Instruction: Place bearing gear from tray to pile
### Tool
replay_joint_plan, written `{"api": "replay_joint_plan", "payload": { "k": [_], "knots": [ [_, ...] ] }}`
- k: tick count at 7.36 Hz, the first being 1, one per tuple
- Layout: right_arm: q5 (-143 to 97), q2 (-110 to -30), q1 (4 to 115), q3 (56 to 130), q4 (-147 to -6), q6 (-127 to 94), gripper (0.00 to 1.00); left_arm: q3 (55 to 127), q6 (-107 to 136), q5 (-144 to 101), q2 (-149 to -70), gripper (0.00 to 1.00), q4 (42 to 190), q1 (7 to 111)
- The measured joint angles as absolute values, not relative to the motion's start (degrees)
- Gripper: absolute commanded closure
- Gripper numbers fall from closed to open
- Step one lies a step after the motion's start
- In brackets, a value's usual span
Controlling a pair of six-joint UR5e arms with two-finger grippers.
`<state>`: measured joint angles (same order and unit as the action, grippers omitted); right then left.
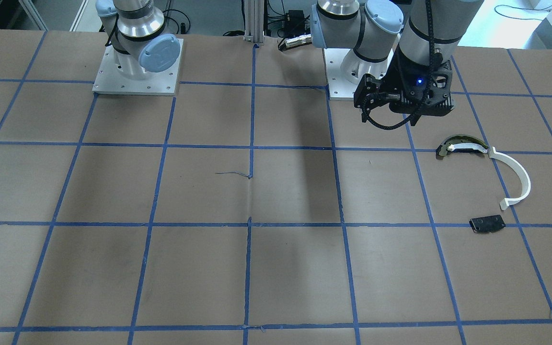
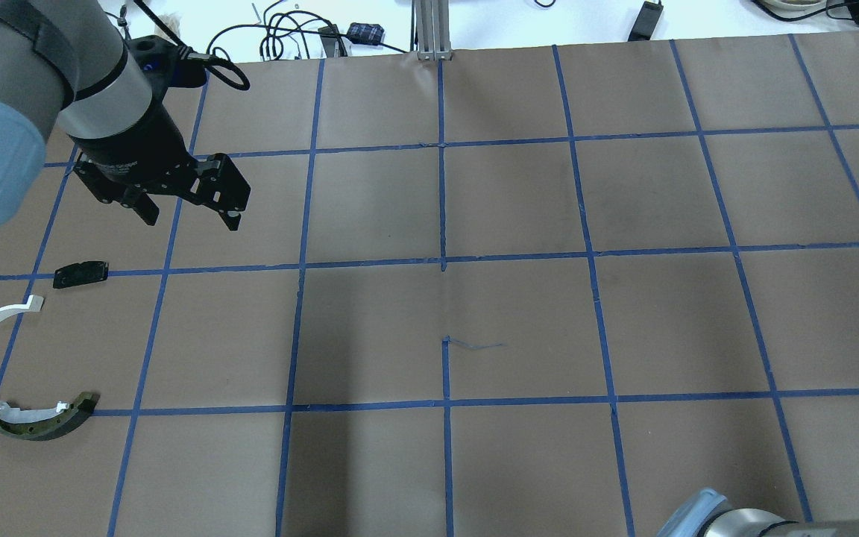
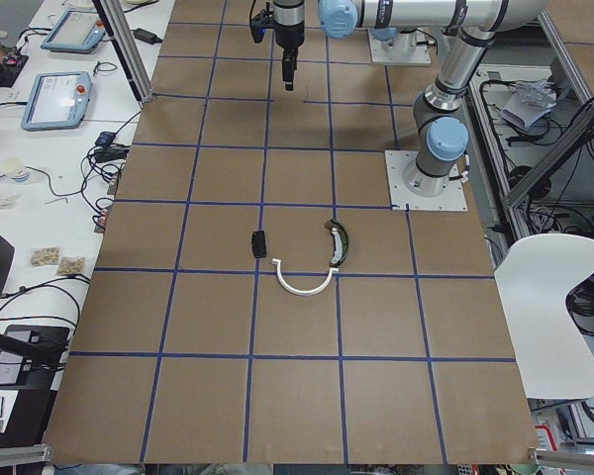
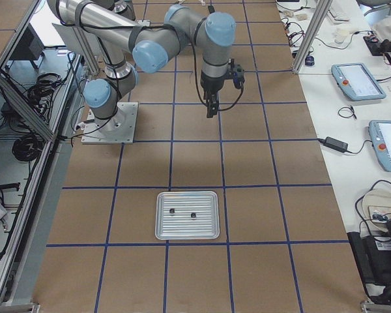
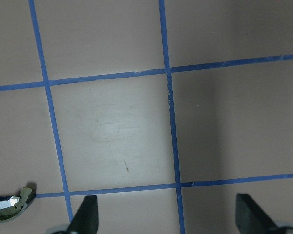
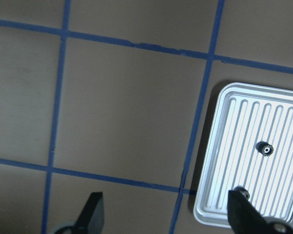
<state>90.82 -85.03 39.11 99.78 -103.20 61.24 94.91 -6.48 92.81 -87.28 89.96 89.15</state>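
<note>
Could fumble the bearing gear [image 6: 266, 148]: tiny, lying on the ribbed floor of the tray [image 6: 219, 161] at right of the wrist frame, easy to pinch off-centre and flick away. Could grab the second gear [image 6: 242, 192] instead. Could drop it on the long carry across the bench [image 2: 519, 321] to the pile [image 2: 40, 428], lower left overhead. Inside the tray, just those two gears. Right claw [image 6: 168, 214] apart, empty; left claw [image 2: 191, 218] apart, near the pile.
</note>
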Motion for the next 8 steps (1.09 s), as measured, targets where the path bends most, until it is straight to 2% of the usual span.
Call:
{"api": "replay_joint_plan", "payload": {
  "k": [2,3,5,7,8],
  "knots": [
    [90.2,-82.2,31.7,111.6,-121.4,66.5,0.13,94.9,-6.5,92.8,-87.3,0.0,89.8,89.2],
    [90.2,-79.4,29.7,114.5,-128.5,67.7,0.17,94.9,-6.6,92.8,-87.3,0.0,89.8,89.2],
    [90.3,-73.9,27.4,114.3,-133.8,70.5,0.22,94.9,-6.6,92.8,-87.3,0.0,89.6,89.2],
    [90.3,-70.0,25.7,112.4,-135.5,74.1,0.37,94.9,-6.5,92.7,-87.3,0.0,89.6,89.2],
    [90.2,-69.2,24.8,112.0,-135.9,75.0,0.41,94.9,-6.5,92.6,-87.3,0.0,89.6,89.3]
  ]
}}
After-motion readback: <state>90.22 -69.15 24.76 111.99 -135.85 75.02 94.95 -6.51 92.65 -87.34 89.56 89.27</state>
